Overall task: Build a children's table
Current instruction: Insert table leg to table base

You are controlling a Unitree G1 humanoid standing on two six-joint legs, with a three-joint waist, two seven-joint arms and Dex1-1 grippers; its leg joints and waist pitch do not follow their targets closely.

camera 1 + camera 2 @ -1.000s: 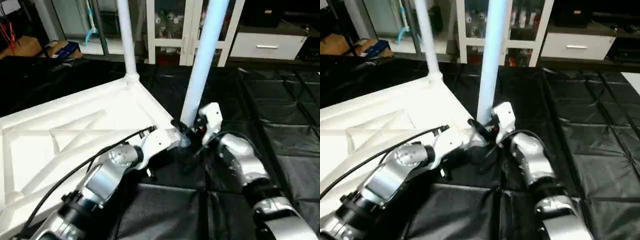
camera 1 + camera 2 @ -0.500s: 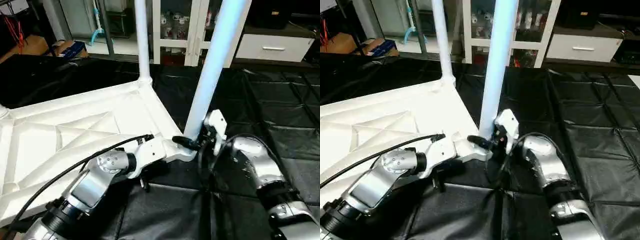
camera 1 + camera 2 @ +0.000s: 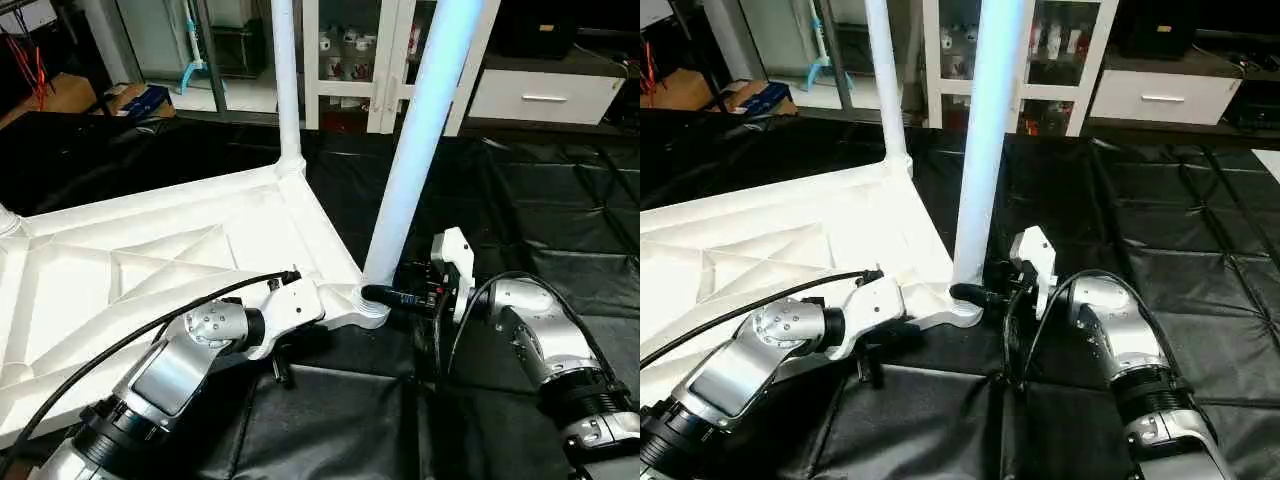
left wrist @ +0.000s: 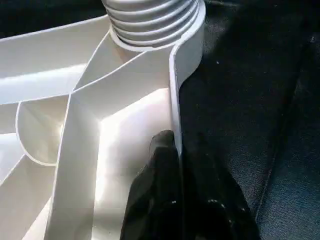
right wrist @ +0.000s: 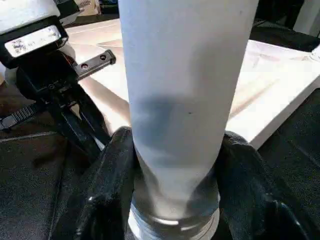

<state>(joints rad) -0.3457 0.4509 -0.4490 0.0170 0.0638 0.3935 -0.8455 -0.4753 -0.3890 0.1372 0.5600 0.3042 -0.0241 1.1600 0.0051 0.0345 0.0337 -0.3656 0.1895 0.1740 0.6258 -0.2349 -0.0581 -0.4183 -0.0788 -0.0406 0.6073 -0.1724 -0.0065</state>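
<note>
Right end effector [image 5: 172,165]: fingers [image 5: 107,185] on either side of the near leg [image 3: 420,150] at its base, about half open, touching the leg on both sides. The threaded end sits just below the fingers, in the corner socket [image 3: 372,305].

Left end effector [image 4: 180,165]: fingers nearly shut, pinching the thin rim wall of the table top [image 3: 150,260] just beside that same socket. One finger is inside the rim, the other outside over the black floor mat [image 3: 540,200].

Near leg: long axis upright, running up out of view. The far leg [image 3: 286,80] beyond it stands upright in the next corner socket.

Table top lies upside down on the mat, X-ribs facing up. Its near corner is between the two end effectors. Open mat to the right of the right end effector.

White glass-door cabinet [image 3: 370,60] and drawer unit [image 3: 545,95] are well beyond the legs.
</note>
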